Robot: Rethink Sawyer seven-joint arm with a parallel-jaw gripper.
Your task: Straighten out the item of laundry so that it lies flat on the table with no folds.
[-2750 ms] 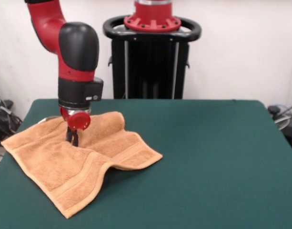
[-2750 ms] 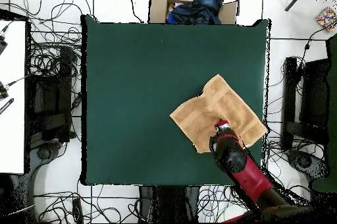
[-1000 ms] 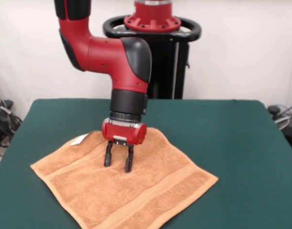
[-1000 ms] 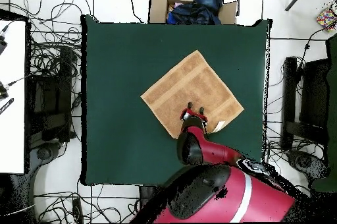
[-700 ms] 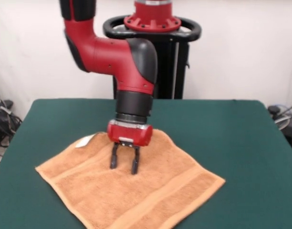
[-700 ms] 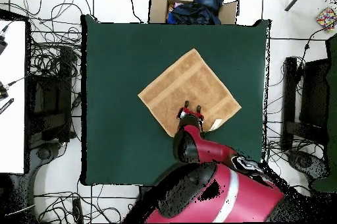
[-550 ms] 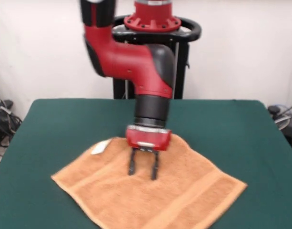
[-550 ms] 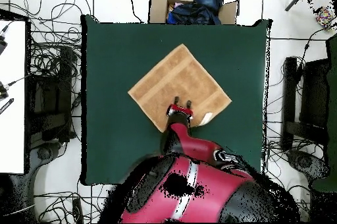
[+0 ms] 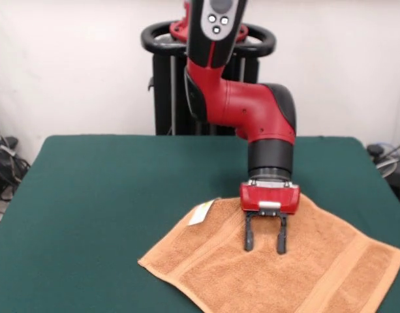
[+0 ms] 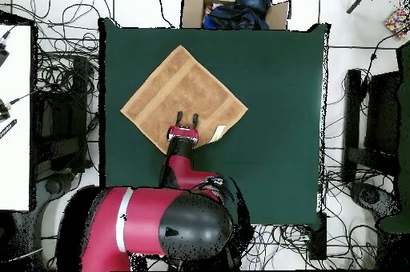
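Note:
The orange-tan towel (image 9: 284, 274) lies spread out as a diamond on the dark green table (image 9: 108, 189), at the front right in the front view; its near corner runs off the picture's bottom. Band stripes run near two edges, and a white tag (image 9: 201, 212) sits at its far-left edge. No folds show. In the overhead view the towel (image 10: 172, 85) lies at the table's (image 10: 264, 85) upper left, with the tag (image 10: 218, 134) at its lower right edge. My gripper (image 9: 265, 246) points down at a slant, open, with its fingertips on or just above the towel's far part. It also shows in the overhead view (image 10: 188, 116).
The black pedestal (image 9: 209, 85) stands behind the table's far edge. A cardboard box with dark cloth (image 10: 236, 5) sits beyond the table's top edge in the overhead view. Cables cover the floor all round, and a white surface (image 10: 14, 117) lies at the left.
The towel was folded 2.8 s ago and now lies flat. Over the last second the arm and the towel have both moved right in the front view, with the gripper staying open.

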